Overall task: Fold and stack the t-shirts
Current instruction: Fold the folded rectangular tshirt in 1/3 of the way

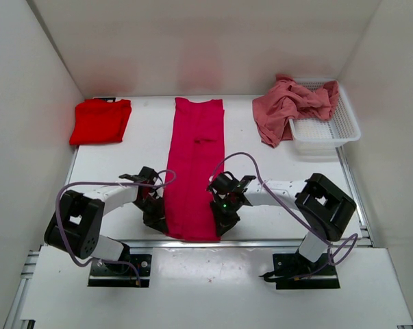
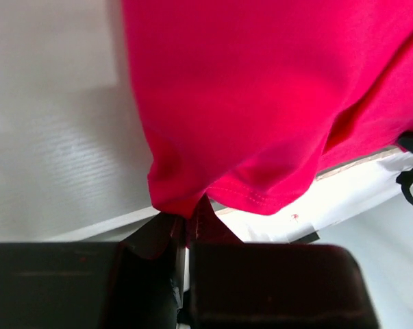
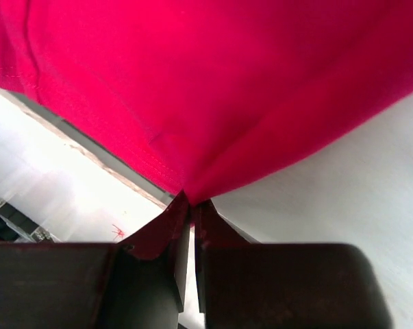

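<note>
**Both grippers pinch the near hem of the crimson-magenta shirt**

We see the crimson-magenta shirt [image 1: 194,164] lying as a long, narrow strip down the middle of the table [image 1: 124,164]. It runs from the far edge toward the arms' bases, and its near hem lies at the table's near edge. The two arms reach in from either side of that near end — the left gripper [image 1: 153,208] is at the strip's left near corner and the right gripper [image 1: 224,211] at its right near corner, with the cloth between them.

From the left wrist we look along jaws closed together on a small peak of the stitched hem. The fabric rises from the tips and fills the upper part of the view, with white table to the left. So the left gripper is clenched on the crimson-magenta shirt. In the right wrist view the jaws are nearly touching, with a fold of the hem nipped between their tips and the cloth fanning up and away from them. The right gripper, too, is grasping this shirt.

The other two garments lie well apart from both grippers. The bright red shirt [image 1: 101,120] sits folded into a compact rectangle at the far left corner of the table. The salmon pink shirt [image 1: 288,110] is crumpled at the far right — draped partly over the rim of the white mesh basket [image 1: 340,127] and partly onto the table beside it.
</note>
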You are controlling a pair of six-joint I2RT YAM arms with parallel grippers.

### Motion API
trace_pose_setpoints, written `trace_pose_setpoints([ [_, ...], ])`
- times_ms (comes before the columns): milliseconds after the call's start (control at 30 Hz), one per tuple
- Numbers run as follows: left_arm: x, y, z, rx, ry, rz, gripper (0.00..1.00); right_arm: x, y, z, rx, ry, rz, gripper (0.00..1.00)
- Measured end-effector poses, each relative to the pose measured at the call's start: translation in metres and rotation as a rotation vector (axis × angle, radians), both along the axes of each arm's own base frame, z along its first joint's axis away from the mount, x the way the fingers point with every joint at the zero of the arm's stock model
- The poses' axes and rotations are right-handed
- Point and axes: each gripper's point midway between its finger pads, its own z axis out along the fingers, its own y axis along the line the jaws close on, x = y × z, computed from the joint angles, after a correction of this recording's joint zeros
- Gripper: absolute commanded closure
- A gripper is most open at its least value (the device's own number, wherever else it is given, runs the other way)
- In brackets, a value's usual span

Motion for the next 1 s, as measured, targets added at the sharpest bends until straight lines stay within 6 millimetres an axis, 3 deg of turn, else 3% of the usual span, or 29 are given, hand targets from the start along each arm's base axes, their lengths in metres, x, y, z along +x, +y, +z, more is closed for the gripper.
trace_pose_setpoints([
  [167,0.019,-0.007,0.008,-0.025,-0.061,-0.018,0.96,0.013,0.002,0.004,0.051,-0.016,0.003,1.00],
  [300,0.047,-0.013,0.023,-0.048,-0.133,-0.045,1.00,0.047,0.003,0.018,0.108,-0.064,-0.028,0.99],
  [467,0.094,-0.010,0.047,-0.057,-0.207,-0.030,1.00,0.097,0.016,0.053,0.223,-0.191,-0.023,1.00],
  [667,0.160,-0.005,0.070,-0.055,-0.309,0.010,1.00,0.133,0.027,0.084,0.334,-0.299,0.001,1.00],
  [800,0.187,-0.007,0.077,-0.051,-0.352,0.012,1.00,0.156,0.022,0.086,0.346,-0.329,-0.021,1.00],
  [1000,0.224,-0.011,0.079,-0.047,-0.388,0.021,1.00,0.198,0.012,0.068,0.315,-0.334,-0.080,1.00],
])
